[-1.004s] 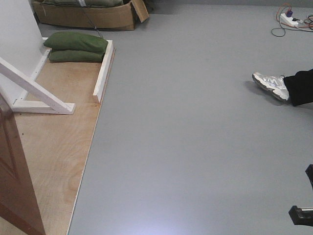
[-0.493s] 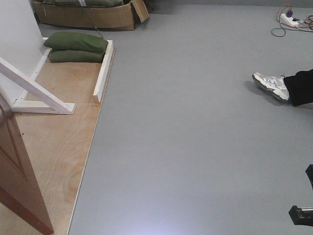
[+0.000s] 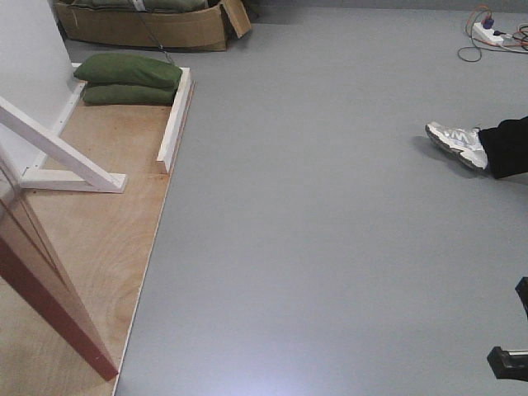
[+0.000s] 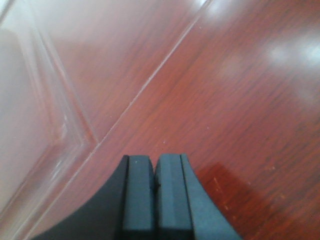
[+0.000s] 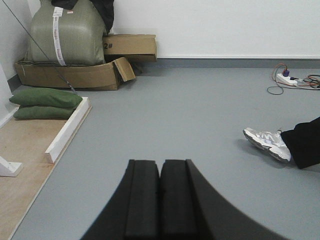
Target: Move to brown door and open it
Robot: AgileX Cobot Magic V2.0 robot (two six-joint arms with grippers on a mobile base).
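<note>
The brown door (image 3: pixel 37 272) is a glossy reddish-brown panelled slab at the lower left of the front view, standing over the plywood floor. Its handle and lock plate are out of view. In the left wrist view the door's panelled face (image 4: pixel 190 85) fills the frame. My left gripper (image 4: pixel 155 162) is shut and empty, its tips right at the door's face. My right gripper (image 5: pixel 160 167) is shut and empty, held over grey floor away from the door. A dark piece of the right arm (image 3: pixel 507 360) shows at the lower right of the front view.
A plywood base (image 3: pixel 99 223) with white frame braces (image 3: pixel 58 153) and a white kerb (image 3: pixel 175 120) lies left. Green sandbags (image 3: pixel 128 78) and a cardboard box (image 3: pixel 148 25) sit behind. A person's shoe (image 3: pixel 456 142) and leg are right, a power strip (image 3: pixel 487 33) far right.
The door's bottom edge has swung to the right, further out over the plywood. The right arm and the rest of the scene have not moved.
</note>
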